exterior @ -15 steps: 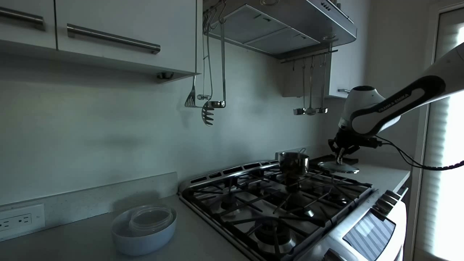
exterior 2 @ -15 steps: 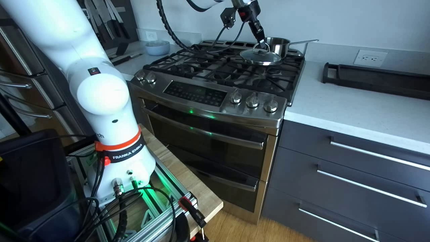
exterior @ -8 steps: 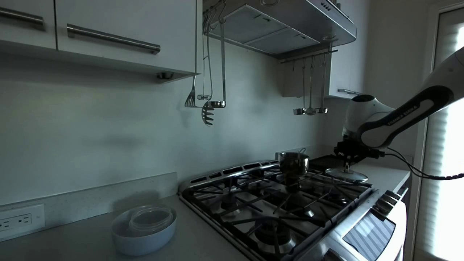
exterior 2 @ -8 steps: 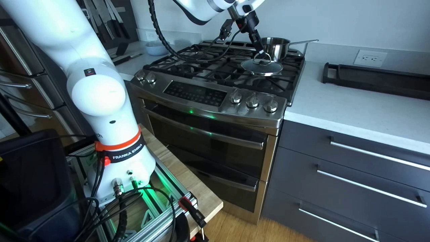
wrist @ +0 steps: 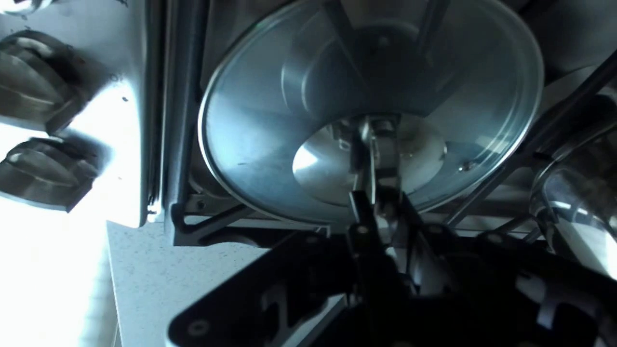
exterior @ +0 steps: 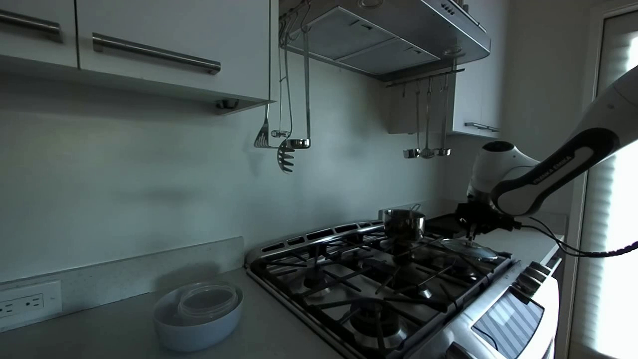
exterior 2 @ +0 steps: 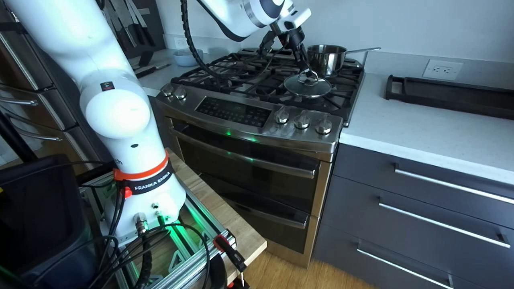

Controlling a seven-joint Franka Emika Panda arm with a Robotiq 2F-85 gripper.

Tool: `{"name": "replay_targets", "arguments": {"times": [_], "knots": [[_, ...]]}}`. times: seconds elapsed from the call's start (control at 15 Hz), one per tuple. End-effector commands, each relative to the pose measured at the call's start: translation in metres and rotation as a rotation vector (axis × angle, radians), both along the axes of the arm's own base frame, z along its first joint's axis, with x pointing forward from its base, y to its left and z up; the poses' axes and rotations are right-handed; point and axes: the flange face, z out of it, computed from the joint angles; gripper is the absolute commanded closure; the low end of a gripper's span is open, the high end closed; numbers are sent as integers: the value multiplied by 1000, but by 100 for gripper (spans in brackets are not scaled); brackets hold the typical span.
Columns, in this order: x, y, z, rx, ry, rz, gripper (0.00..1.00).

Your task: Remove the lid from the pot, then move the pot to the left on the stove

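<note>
The lid (exterior 2: 299,89) is round and glassy with a metal rim and a loop handle; it also shows in the wrist view (wrist: 250,135) and in an exterior view (exterior: 471,249). My gripper (wrist: 381,202) is shut on the lid's handle, and in an exterior view its fingers (exterior 2: 306,71) point down at it. The lid is slightly tilted, low over the front right grates; I cannot tell whether it touches them. The steel pot (exterior 2: 326,62) stands uncovered on a back right burner of the stove (exterior 2: 241,120), its handle pointing right. Its side shows in the wrist view (wrist: 583,207).
A dark tray (exterior 2: 453,96) lies on the counter right of the stove. A bowl (exterior: 197,319) with clear containers stands on the counter on the stove's far side from it. Stove knobs (exterior 2: 302,120) line the front edge. Utensils (exterior: 306,99) hang under the hood.
My gripper has carried the lid down toward the front grates, away from the pot. In the last half second it has gone lower and a little left. The pot has not moved.
</note>
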Motion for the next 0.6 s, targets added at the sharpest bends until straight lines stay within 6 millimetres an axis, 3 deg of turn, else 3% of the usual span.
{"name": "replay_targets", "arguments": {"times": [0.0,0.53], "knots": [[1,1,-6,7,-34,6,96],[11,6,-22,-18,5,55,96]]}}
